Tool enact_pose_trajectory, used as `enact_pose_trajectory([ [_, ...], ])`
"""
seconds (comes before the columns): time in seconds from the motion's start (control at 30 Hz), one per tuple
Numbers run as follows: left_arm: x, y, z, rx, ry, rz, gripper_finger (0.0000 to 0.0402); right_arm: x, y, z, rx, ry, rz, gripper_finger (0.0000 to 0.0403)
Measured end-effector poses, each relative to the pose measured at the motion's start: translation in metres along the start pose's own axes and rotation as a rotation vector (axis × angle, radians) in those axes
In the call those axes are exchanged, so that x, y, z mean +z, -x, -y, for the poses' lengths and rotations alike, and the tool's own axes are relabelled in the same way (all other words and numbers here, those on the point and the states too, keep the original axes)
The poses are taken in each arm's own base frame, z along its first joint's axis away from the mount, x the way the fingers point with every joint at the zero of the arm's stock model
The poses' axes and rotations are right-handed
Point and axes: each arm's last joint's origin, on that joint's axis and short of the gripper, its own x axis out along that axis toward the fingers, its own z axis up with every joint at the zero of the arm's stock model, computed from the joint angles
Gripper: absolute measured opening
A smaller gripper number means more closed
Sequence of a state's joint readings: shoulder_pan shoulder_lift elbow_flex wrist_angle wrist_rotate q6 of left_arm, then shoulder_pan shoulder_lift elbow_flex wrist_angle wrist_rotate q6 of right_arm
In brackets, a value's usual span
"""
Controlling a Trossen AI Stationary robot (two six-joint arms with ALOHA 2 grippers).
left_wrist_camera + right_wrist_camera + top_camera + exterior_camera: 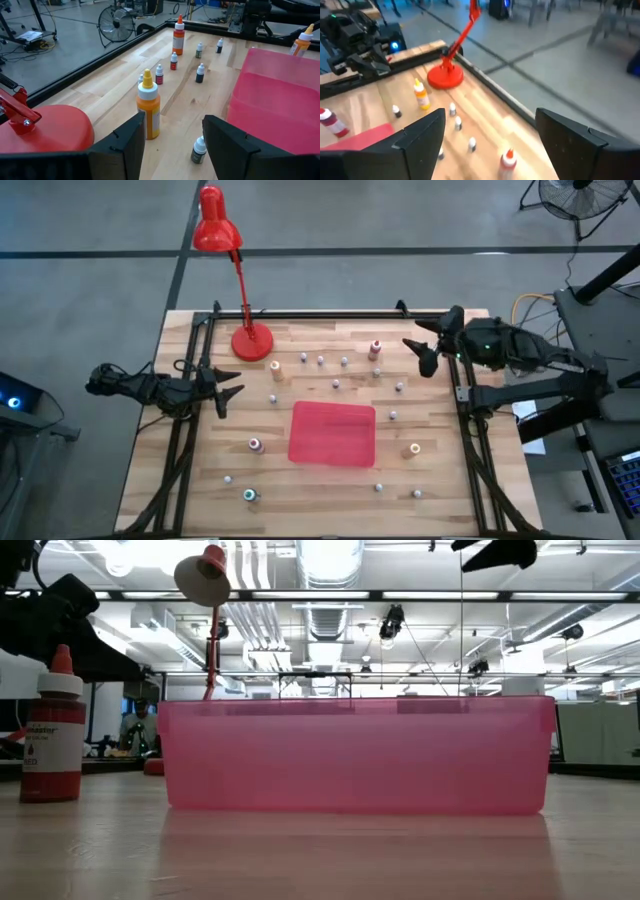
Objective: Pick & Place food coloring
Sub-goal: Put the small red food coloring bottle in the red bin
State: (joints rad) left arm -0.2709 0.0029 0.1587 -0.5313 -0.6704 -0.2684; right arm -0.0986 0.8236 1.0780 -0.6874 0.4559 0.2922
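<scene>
The food coloring bottles (335, 384) stand scattered over the wooden tabletop (200, 470), none of them in the pink bin (332, 432) at its middle. Most are tiny capped bottles in a loose band behind the bin; a few taller ones stand out: an orange-topped bottle (275, 368) near the lamp's base, a red-capped bottle (375, 349) toward the back right, a pink-topped bottle (255, 444) just left of the bin, a tan-topped bottle (413, 449) to its right, and a green-topped bottle (249, 495) near the front edge. A red lamp (232, 270) stands at the back left corner.

The left gripper (232, 392) hovers over the left edge of the tabletop, its fingers partly open and holding nothing; its wrist view looks straight at the orange-topped bottle between them. The right gripper (425, 355) hangs near the back right, fingers also apart and empty, close to the red-capped bottle.

This reads as the very start: nothing picked, both arms poised. The likely next move is for the right arm to reach forward and down so the fingers straddle the red-capped bottle, then close on its body. From above it is hard to judge how high either gripper sits, so the descent probably needs care to avoid toppling the small bottles just beside it.
</scene>
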Motion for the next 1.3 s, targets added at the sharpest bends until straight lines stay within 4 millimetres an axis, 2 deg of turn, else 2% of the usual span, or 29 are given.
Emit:
enact_pose_trajectory([
  [0.17,0.0,0.0,0.0,0.0,0.0,0.0,0.017,0.01,-0.003,-0.004,-0.07,-0.124,-0.123,0.0298],
  [0.4,0.0,0.0,0.0,0.0,0.0,0.0,0.017,0.013,-0.017,-0.017,0.0,-0.111,-0.314,0.0289],
  [0.57,0.0,0.0,0.0,0.0,0.0,0.0,0.017,0.006,-0.033,-0.02,-0.075,-0.09,-0.426,0.0288],
  [0.77,0.0,0.0,0.0,0.0,0.001,0.0,0.017,-0.009,-0.054,-0.022,-0.206,-0.077,-0.617,0.0288],
  [1.07,0.0,0.0,0.0,0.0,0.0,0.0,0.017,-0.032,-0.081,-0.027,-0.353,-0.179,-0.734,0.0278],
  [1.3,0.0,0.0,0.0,0.0,0.0,0.0,0.017,-0.071,-0.089,-0.019,-0.447,-0.248,-0.799,0.0265],
])
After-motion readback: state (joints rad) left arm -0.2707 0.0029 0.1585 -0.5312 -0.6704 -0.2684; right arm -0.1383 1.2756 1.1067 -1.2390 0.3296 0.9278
